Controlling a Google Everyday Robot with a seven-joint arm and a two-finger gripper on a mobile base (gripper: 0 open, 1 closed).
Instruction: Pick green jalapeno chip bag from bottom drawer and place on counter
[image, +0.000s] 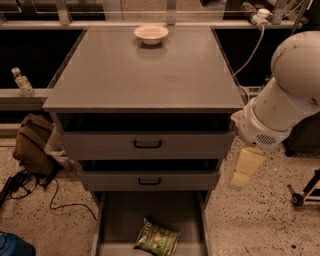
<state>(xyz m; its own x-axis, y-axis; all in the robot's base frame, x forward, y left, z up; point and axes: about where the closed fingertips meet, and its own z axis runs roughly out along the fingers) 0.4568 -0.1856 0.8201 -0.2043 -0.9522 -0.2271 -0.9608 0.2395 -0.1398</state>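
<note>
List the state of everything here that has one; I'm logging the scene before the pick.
Bottom drawer: pulled open.
Chip bag: lying flat on that drawer's floor, not grasped.
Middle drawer: closed.
Top drawer: closed.
Bowl: upright near the far edge of the counter.
Bottle: upright, left of the cabinet.
Gripper: hanging right of the cabinet, well apart from the bag.

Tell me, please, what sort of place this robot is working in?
Probably a robot lab or test area, not a home: a lone grey drawer cabinet, loose cables on the speckled floor, a brown bag dumped beside it. The gripper hangs at the view's right, beside the cabinet's middle drawer.
</note>
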